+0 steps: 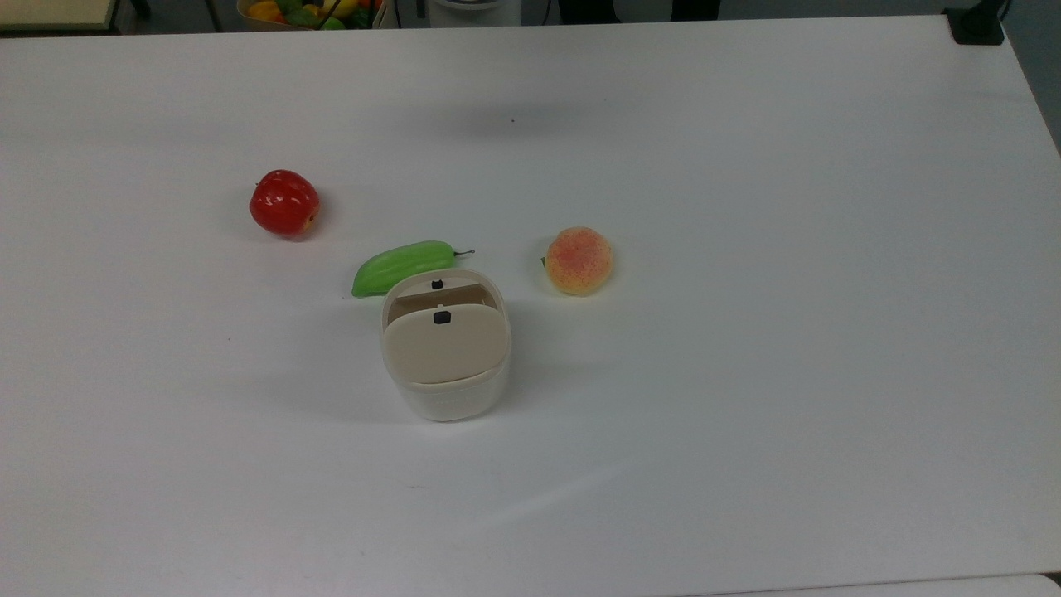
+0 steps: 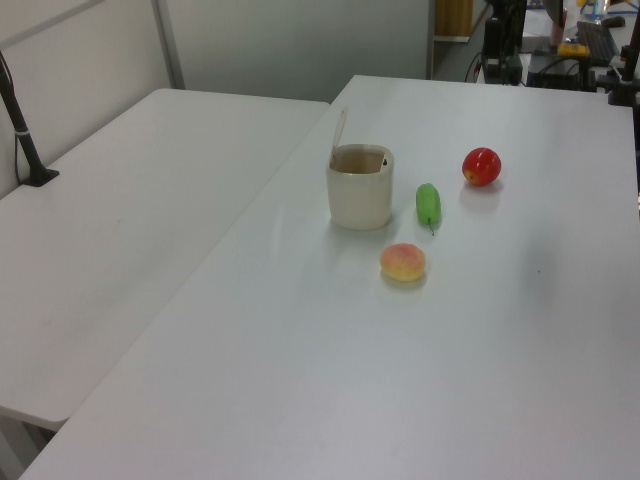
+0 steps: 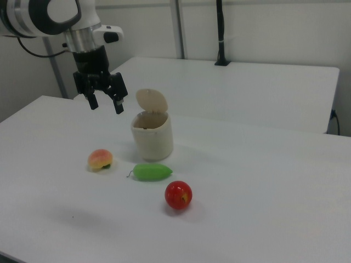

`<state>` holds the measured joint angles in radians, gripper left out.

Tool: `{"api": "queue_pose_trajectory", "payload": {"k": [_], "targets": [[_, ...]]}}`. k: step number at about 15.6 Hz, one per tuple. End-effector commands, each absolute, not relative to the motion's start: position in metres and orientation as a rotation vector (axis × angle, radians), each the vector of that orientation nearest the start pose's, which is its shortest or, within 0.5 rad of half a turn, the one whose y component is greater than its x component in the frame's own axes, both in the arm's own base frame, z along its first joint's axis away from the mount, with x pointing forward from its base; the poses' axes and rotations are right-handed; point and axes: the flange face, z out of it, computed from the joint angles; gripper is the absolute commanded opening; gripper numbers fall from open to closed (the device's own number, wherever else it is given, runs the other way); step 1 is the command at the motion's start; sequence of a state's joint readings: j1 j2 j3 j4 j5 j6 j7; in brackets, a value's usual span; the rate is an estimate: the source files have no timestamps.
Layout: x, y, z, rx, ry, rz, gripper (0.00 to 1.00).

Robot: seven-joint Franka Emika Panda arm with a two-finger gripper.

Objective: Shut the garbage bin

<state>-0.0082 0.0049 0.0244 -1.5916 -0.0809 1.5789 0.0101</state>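
Nearest, low in the right view's centre: a red apple (image 3: 178, 195), then a green gourd (image 3: 152, 172), then a peach (image 3: 100, 159) at left. Behind these, mid-frame, the garbage bin (image 3: 152, 137), upright on the white table (image 3: 263, 186), long axis vertical, mouth up; lid (image 3: 152, 100) raised almost straight at the far rim. Judged light, stiff, smooth plastic, apt to slide or tip; best pushed down at the lid's top edge, not pinched. Farthest, upper left of the frame, the gripper (image 3: 105, 103), spread wide, empty, apart from the bin.
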Motion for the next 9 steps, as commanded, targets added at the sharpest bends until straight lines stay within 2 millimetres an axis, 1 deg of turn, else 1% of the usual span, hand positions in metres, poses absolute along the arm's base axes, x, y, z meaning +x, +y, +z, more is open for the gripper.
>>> {"api": "queue_pose_trajectory", "payload": {"k": [1,2,3,4,5,7,9], "targets": [[0.554,0.001,0.610,-3.216,-0.113,0.039,0.60],[0.554,0.002,0.610,-3.209,-0.135,0.040,0.39],[0.554,0.002,0.609,-3.208,-0.141,0.040,0.22],[0.555,0.002,0.609,-3.208,-0.138,0.035,0.09],[0.556,0.003,0.609,-3.210,-0.141,0.030,0.00],[0.557,0.003,0.608,-3.210,-0.144,0.028,0.00],[0.564,0.004,0.600,-3.207,-0.148,0.035,0.00]]}}
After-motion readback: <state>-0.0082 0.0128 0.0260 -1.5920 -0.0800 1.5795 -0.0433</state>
